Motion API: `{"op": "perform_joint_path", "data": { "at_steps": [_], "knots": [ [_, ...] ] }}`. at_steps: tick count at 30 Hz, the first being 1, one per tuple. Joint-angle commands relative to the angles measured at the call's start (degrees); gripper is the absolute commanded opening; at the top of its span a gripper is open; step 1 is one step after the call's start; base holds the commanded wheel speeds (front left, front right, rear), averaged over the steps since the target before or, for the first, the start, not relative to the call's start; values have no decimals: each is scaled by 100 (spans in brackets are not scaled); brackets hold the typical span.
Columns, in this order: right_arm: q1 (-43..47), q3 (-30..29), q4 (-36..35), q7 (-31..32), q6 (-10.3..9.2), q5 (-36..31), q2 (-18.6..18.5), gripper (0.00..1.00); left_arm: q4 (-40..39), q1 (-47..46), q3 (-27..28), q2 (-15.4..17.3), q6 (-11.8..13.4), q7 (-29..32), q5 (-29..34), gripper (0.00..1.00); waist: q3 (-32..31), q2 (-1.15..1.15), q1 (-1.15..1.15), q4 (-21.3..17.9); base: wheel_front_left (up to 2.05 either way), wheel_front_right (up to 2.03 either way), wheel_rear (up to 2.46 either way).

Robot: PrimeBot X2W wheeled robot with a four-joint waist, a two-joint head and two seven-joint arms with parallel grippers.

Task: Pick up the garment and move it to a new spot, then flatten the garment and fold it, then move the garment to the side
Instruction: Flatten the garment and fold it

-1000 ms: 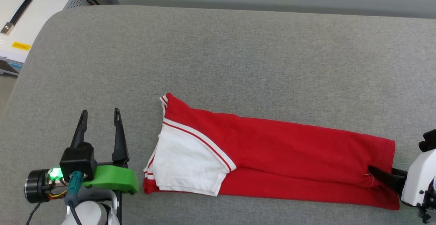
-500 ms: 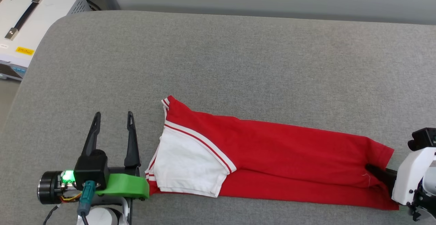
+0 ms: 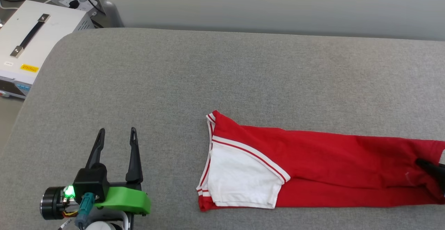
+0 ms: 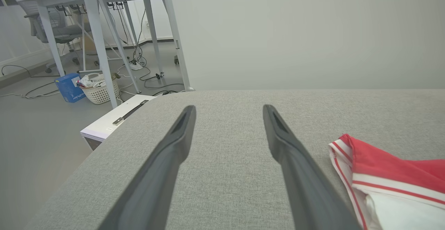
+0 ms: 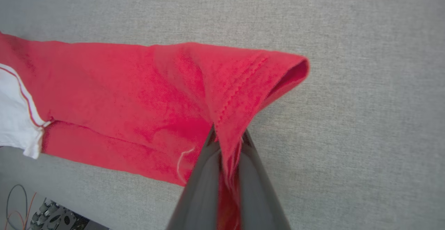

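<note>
Two claws show from the head view: the left claw (image 3: 117, 130) stands wide and empty low on the grey desk (image 3: 222, 84), well apart from the shirt (image 3: 313, 160). The shirt lies as a long red strip toward the right, a white sleeve folded on top at its near end. At the far right edge the right claw (image 3: 429, 166) sits on the hem end. From the left wrist, the fingers are spread over bare desk, with the striped collar corner (image 4: 342, 146) off to one side. From the right wrist, the fingers are pinched narrow on a bunch of the red hem (image 5: 243, 84), which is lifted a little off the desk. By the look of it, the flattening and the lengthwise folds are done; the crosswise fold and the move aside seem left.
</note>
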Motion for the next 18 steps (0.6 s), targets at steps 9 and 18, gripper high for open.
{"op": "perform_joint_path", "data": {
  "at_steps": [9,18],
  "knots": [
    [-245,466,-1789,684,-5,-145,322,0,121,121,331,-294,-249,-34,216,100,36,0,0,65,0,0,0],
    [-1557,1508,-1820,1151,-5,-986,1405,0,194,-120,521,-569,-474,-34,423,100,366,0,0,246,0,0,0]
  ]
}}
